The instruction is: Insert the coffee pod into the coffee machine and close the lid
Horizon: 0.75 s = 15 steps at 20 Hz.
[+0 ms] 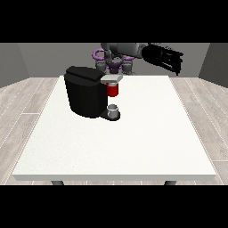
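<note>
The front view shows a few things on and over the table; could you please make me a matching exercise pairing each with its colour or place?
Things:
1. coffee machine
2. pod holder
3. cup
4. hand at the view's right

Descriptions:
A. red
B. raised above the table's far edge
C. black, left of centre on the table
D. grey, on the machine's base

Pairs: 1-C, 2-A, 3-D, 4-B

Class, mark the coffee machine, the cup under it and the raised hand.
coffee machine (84, 95), front view, on its black body.
cup (113, 109), front view, on its grey side.
hand at the view's right (168, 58), front view, on its palm.
</note>
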Motion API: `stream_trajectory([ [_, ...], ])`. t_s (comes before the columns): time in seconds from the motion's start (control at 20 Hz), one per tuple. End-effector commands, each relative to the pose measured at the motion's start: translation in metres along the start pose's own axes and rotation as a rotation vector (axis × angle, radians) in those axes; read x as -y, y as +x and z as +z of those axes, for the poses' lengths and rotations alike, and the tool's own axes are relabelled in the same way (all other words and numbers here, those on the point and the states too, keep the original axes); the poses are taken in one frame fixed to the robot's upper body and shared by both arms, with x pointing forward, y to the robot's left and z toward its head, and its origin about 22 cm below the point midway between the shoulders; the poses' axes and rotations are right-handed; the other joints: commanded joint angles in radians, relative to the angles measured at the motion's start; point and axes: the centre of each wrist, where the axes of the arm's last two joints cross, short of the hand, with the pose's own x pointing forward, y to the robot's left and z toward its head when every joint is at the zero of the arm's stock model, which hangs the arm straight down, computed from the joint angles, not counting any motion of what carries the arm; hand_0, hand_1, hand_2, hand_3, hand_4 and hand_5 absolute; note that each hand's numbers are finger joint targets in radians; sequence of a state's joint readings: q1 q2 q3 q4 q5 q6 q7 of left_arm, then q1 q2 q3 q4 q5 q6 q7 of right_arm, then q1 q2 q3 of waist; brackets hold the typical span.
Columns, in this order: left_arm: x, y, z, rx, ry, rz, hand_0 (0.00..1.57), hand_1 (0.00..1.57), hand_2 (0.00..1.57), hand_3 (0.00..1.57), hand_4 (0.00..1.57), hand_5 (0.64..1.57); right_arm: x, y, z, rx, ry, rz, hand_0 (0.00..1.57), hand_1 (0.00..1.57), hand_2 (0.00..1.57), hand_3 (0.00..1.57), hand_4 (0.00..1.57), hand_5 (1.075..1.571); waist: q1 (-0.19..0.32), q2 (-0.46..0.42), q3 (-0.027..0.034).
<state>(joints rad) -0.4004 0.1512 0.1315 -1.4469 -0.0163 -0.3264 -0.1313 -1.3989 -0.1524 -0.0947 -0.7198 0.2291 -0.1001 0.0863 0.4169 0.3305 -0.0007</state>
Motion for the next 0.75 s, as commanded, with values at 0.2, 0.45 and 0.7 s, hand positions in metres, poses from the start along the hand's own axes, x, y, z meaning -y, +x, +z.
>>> stream_trajectory([
  [0.2,0.017,0.005,-0.002,-0.018,-0.014,0.022,0.00,0.00,0.00,0.00,0.35,1.571,-0.009,-0.019,0.004,0.038,0.020,-0.058,0.00,0.00,0.00,0.00,0.00,1.571,-0.003,-0.017,0.0008],
  [0.45,0.007,-0.030,0.035,-0.080,0.003,0.027,0.00,0.00,0.00,0.00,0.26,1.571,-0.053,-0.031,0.022,0.102,0.127,-0.134,0.00,0.00,0.00,0.00,0.17,1.571,-0.079,-0.106,0.0005],
  [0.7,0.008,-0.052,0.045,-0.226,0.048,0.060,0.00,0.00,0.00,0.00,0.27,1.571,-0.081,-0.088,0.064,0.007,0.216,-0.220,0.00,0.00,0.00,0.00,0.26,1.571,-0.149,-0.240,0.0006],
])
